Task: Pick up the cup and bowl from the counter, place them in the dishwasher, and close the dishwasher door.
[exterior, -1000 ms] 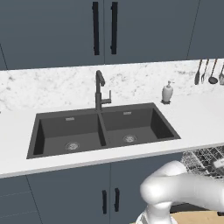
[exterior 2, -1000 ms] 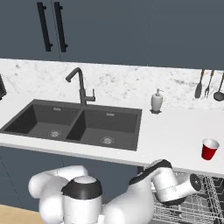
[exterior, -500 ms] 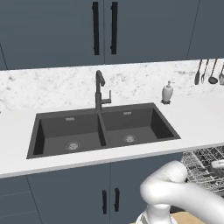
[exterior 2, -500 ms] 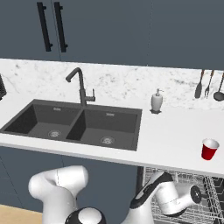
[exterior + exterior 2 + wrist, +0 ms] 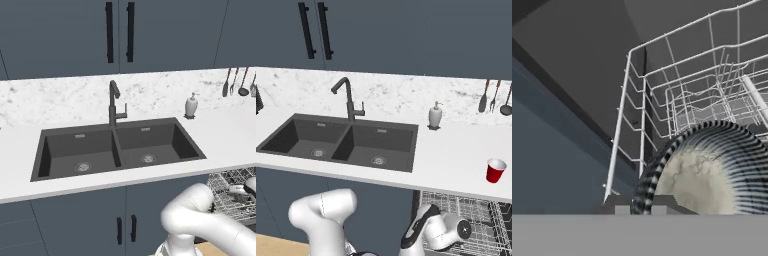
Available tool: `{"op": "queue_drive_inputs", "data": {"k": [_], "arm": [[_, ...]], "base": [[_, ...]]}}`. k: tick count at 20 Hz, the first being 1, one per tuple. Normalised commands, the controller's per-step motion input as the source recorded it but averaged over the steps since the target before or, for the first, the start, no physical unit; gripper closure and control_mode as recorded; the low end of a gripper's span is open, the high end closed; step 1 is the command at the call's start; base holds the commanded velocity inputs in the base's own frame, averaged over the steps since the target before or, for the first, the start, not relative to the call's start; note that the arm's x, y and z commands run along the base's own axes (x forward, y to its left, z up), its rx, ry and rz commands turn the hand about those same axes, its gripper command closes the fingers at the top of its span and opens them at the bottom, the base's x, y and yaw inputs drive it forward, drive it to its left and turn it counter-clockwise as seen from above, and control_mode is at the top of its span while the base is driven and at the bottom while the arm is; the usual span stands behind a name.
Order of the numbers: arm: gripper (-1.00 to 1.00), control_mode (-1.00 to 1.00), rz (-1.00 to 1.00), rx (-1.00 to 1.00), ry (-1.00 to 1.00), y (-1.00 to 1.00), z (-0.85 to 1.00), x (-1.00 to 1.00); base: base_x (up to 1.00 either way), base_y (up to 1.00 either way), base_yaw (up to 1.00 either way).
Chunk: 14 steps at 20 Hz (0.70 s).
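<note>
The arm has been lowered further since half a second ago: in the right base view its wrist now sits down against the wire rack (image 5: 476, 220) of the dishwasher (image 5: 456, 225), where earlier it was still above and more to the right. In the left base view the forearm now slopes lower in the frame and the hand is seen at the right edge, over the rack (image 5: 232, 192).

In the hand view a bowl (image 5: 712, 170) with black-and-white striped rim and a pale speckled inside is seen just ahead of the claw (image 5: 643, 207), over the rack's white wires (image 5: 677, 90). The fingertips are almost wholly hidden at the bottom edge, so whether the claw is wide, narrow or closed on the bowl cannot be told.

The red cup (image 5: 496, 170) is unchanged – upright on the white desk (image 5: 456, 160), right of the dark double sink (image 5: 341, 142) and well apart from the soap dispenser (image 5: 435, 115). The tap (image 5: 115, 102) and the hanging utensils (image 5: 496, 97) on the marbled backsplash are as before
</note>
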Motion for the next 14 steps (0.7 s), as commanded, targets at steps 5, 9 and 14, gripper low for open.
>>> {"op": "queue_drive_inputs", "data": {"k": [5, 9, 14], "arm": [[1.00, -1.00, -0.02, -0.06, -0.08, -0.06, -0.39, 0.50], [1.00, -1.00, -0.01, -0.05, 0.01, -0.58, -0.31, 0.42], [1.00, -1.00, -0.01, -0.10, 0.13, -0.66, -0.23, 0.65]], "base": [[0.00, 0.00, 0.00], [0.00, 0.00, 0.00], [0.00, 0.00, 0.00]]}}
